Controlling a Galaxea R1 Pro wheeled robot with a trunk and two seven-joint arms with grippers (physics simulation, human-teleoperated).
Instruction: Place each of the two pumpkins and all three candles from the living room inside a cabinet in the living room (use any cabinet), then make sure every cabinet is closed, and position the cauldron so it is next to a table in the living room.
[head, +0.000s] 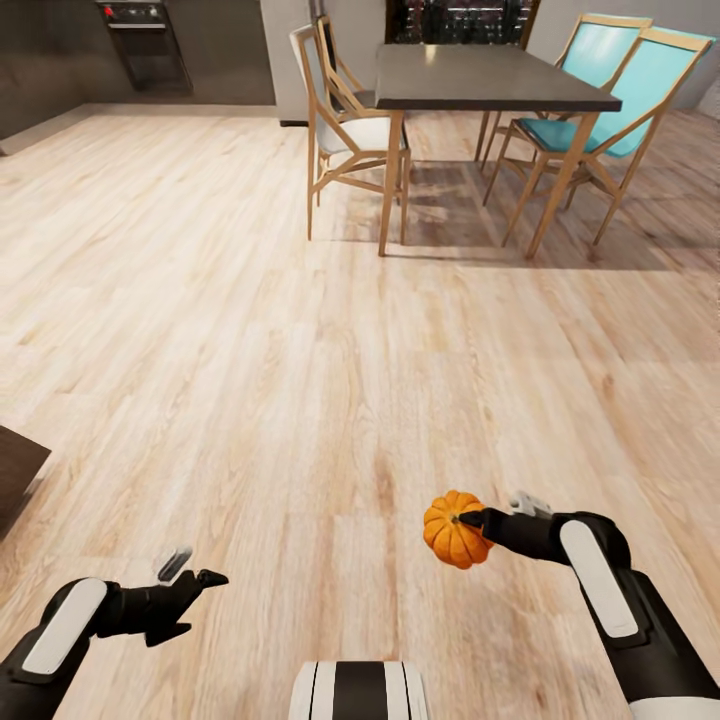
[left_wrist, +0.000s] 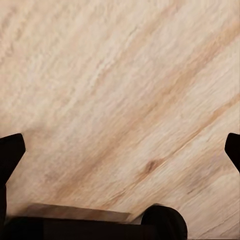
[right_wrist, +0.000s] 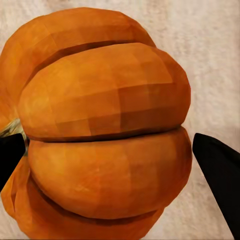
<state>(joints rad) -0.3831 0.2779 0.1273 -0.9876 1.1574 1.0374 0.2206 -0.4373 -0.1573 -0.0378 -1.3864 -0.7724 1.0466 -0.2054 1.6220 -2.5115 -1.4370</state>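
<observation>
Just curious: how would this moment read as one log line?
right end effector: shut on ribbed orange pumpkin | left end effector: open, empty | below: pale wooden floor

One pumpkin (head: 454, 530), bright orange and ribbed, is held off the wooden floor (head: 300, 380) in the right gripper (head: 478, 523), tipped on its side. In the right wrist view its ribs (right_wrist: 105, 135) run crosswise between the two fingers.

Bright-orange ribbed pumpkin (head: 455, 530), pale streaky wood floor (head: 250, 350), turquoise chairs (head: 620, 90), dark-grey table (head: 480, 75).

Right gripper (head: 470, 520) clamped, left gripper (head: 190, 572) agape.
</observation>
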